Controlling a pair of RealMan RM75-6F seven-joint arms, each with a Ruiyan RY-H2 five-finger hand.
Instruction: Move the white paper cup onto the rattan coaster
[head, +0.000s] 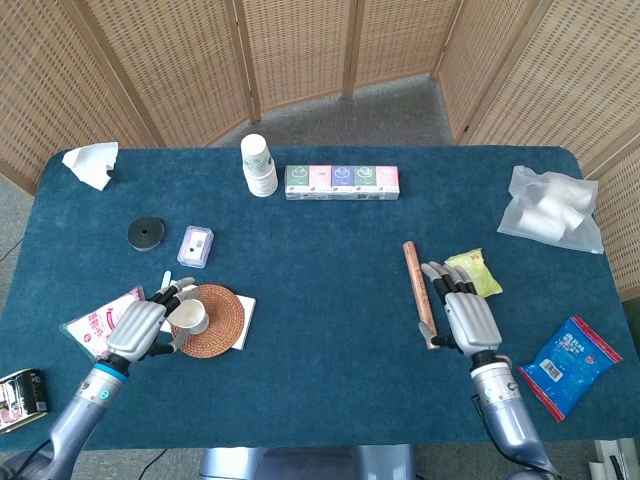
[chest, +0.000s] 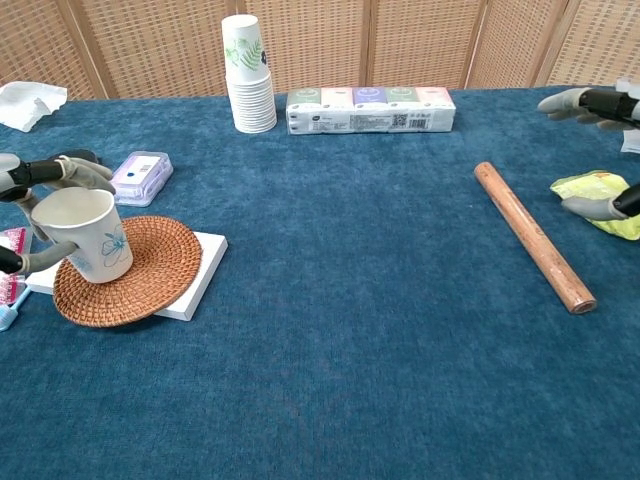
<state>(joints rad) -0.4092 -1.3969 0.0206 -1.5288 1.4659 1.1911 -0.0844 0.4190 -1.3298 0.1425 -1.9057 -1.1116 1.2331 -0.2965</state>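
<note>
The white paper cup (chest: 85, 235) with a blue flower print stands upright on the left part of the round rattan coaster (chest: 130, 272). My left hand (head: 140, 328) grips the cup, fingers (chest: 70, 172) behind its rim and the thumb low at its front left. In the head view the cup (head: 190, 316) shows at the left edge of the coaster (head: 220, 320). My right hand (head: 465, 315) hovers far right, empty, its fingers spread beside a wooden rod (head: 419, 293).
A white pad (chest: 198, 283) lies under the coaster. Nearby are a small clear case (chest: 140, 177), a pink packet (head: 100, 325) and a black disc (head: 146, 234). A cup stack (chest: 248, 75) and tissue packs (chest: 370, 110) line the back. A yellow packet (head: 478, 272) lies right.
</note>
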